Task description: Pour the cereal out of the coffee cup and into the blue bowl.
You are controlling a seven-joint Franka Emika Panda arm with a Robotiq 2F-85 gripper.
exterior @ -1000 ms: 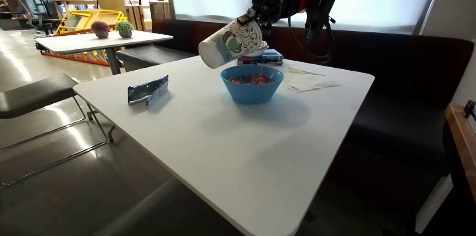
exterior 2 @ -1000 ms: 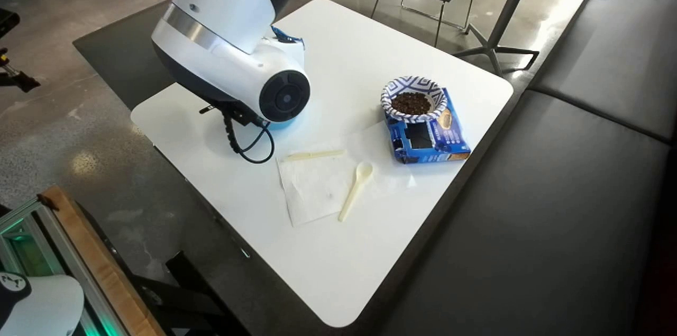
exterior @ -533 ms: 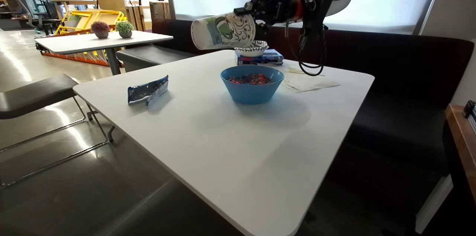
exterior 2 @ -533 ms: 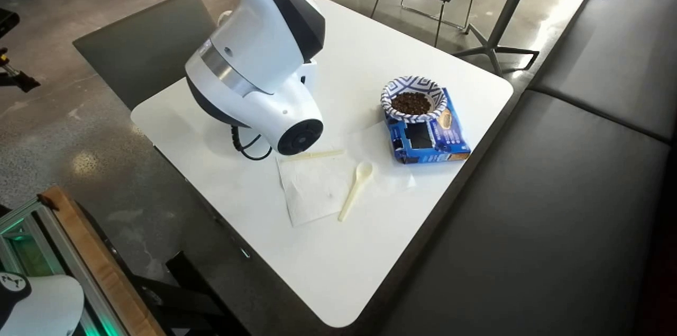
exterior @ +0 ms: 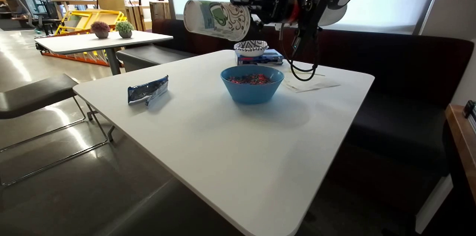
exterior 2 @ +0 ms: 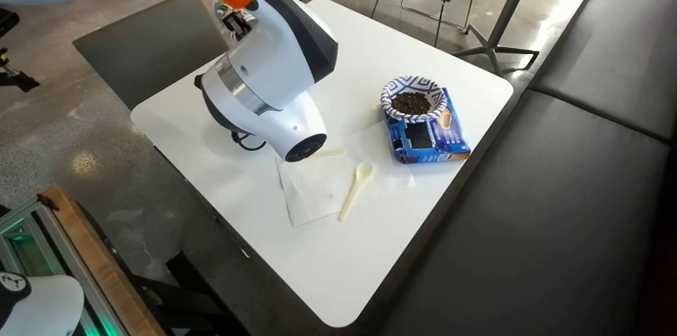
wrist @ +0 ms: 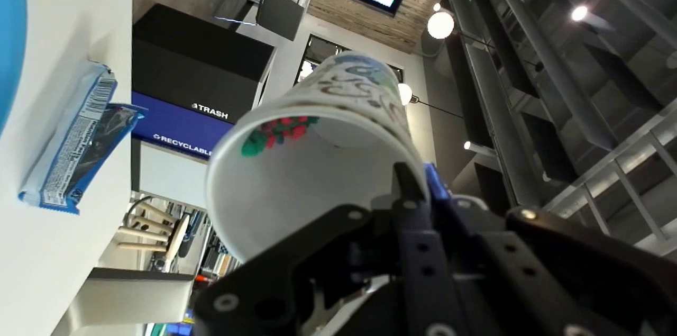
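My gripper [wrist: 420,182] is shut on the rim of the coffee cup [exterior: 217,20], one finger inside the mouth and one outside. The white printed cup lies nearly level in the air, its base to the left and slightly higher than its mouth in an exterior view. In the wrist view the cup [wrist: 349,84] opens towards the camera, with a few red and green cereal pieces [wrist: 280,132] inside. The blue bowl [exterior: 252,94] stands on the table, below and to the right of the cup, with reddish cereal [exterior: 253,78] in it. The arm hides the bowl in an exterior view.
A patterned bowl [exterior 2: 389,93] with dark pieces sits on a blue box [exterior 2: 431,153]. A spoon [exterior 2: 355,190] and a napkin [exterior 2: 312,198] lie near the arm. A blue wrapper [exterior: 148,91] stands on the white table [exterior: 238,146]. A bench [exterior 2: 555,209] runs along one side.
The gripper has lifted the cup up and to the left in an exterior view. The cup has turned from base-low to nearly level with its base slightly raised. The blue bowl has not moved.
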